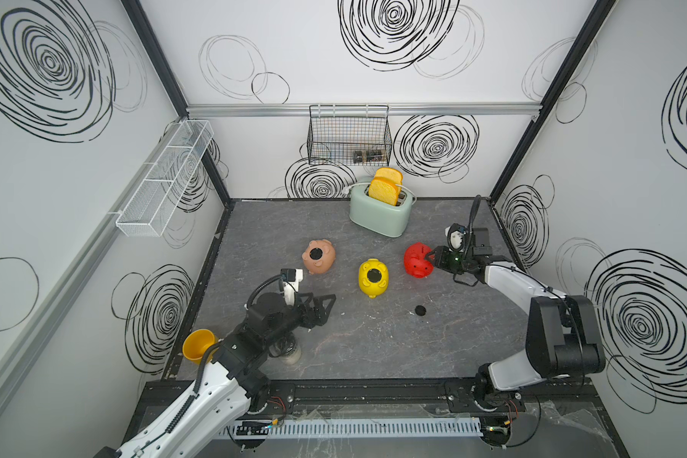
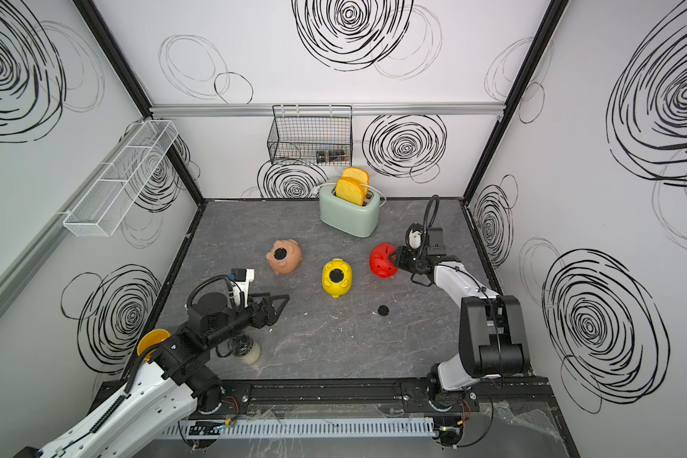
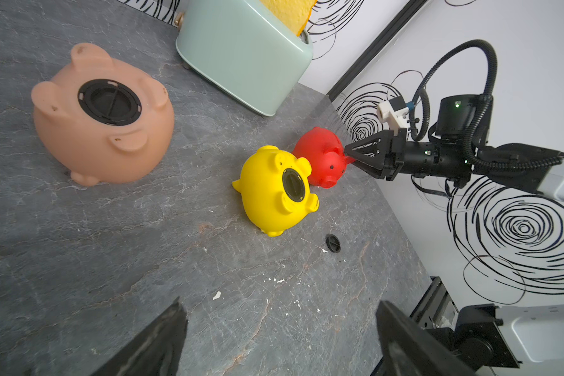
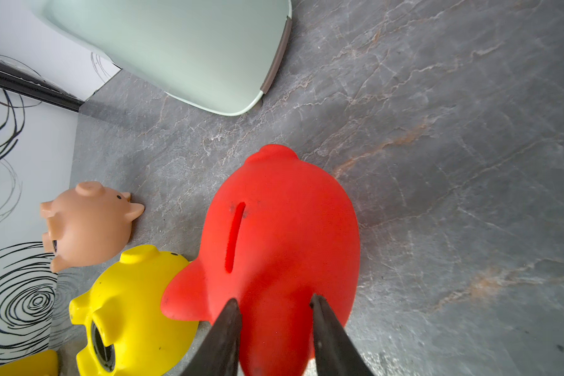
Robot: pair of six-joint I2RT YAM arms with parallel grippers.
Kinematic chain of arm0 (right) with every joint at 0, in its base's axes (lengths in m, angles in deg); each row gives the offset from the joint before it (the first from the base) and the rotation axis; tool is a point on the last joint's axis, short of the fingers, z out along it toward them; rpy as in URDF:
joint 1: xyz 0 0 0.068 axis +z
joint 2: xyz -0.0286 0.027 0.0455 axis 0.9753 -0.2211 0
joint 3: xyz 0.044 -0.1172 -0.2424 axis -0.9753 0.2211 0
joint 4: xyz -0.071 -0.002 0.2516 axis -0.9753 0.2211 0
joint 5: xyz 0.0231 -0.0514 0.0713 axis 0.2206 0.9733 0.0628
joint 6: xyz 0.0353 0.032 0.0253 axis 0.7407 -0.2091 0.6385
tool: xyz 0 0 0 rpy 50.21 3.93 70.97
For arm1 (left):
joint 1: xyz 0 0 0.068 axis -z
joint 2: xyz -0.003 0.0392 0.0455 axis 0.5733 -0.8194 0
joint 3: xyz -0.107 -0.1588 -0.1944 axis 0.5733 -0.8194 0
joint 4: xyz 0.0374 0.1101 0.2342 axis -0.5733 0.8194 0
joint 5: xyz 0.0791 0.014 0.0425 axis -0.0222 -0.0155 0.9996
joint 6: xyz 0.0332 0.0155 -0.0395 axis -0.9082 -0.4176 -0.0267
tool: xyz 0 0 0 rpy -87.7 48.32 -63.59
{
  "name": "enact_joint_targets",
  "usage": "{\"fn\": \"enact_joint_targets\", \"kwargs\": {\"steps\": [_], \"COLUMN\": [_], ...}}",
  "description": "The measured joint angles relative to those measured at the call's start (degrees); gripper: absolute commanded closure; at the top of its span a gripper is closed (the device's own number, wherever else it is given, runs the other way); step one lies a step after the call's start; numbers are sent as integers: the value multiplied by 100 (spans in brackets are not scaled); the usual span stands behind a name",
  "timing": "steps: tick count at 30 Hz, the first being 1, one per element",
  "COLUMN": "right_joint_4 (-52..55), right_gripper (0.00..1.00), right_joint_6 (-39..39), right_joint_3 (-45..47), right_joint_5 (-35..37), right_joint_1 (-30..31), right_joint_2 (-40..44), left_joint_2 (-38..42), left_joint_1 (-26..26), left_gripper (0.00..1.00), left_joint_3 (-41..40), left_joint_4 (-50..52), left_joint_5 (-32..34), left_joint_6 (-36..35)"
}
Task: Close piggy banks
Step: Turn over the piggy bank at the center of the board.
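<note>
Three piggy banks lie mid-table. The pale pink one (image 1: 319,257) and the yellow one (image 1: 373,277) rest belly up, each with a black cap in its belly hole. The red one (image 1: 415,259) lies to their right, its coin slot (image 4: 235,237) facing my right wrist camera and its belly hidden. My right gripper (image 4: 274,299) is shut on the red pig's head end, a finger pressed on each side. A loose black cap (image 1: 420,310) lies on the table in front of the red pig. My left gripper (image 1: 326,305) hovers open and empty, nearer than the pink pig.
A mint-green toaster (image 1: 381,210) holding toast stands at the back, close behind the red pig. A yellow mug (image 1: 199,345) and a small jar (image 1: 290,355) sit under my left arm at the front left. A black wire basket (image 1: 348,135) and a white mesh shelf (image 1: 163,178) hang on the walls.
</note>
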Motion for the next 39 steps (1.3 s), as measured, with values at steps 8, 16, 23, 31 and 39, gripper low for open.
{"fn": "enact_joint_targets", "kwargs": {"steps": [8, 16, 23, 31, 39], "right_joint_4": [-24, -35, -136, -155, -153], "right_gripper": [62, 61, 61, 62, 63], "right_joint_6": [15, -9, -33, -70, -70], "right_joint_3": [33, 26, -79, -258, -264], "right_joint_5": [-175, -442, -608, -868, -1086], "right_joint_1": [-190, -358, -511, -680, -857], "right_joint_2": [-2, -98, -275, -505, -557], "left_joint_2": [7, 7, 7, 7, 11], "left_joint_1": [0, 4, 15, 33, 66], "left_gripper": [6, 6, 6, 6, 6], "left_joint_3": [0, 0, 0, -11, -22], "left_joint_4": [-2, -2, -2, -4, -4], "left_joint_5": [-4, -4, -4, -4, -2], "left_joint_6": [0, 2, 2, 2, 2]}}
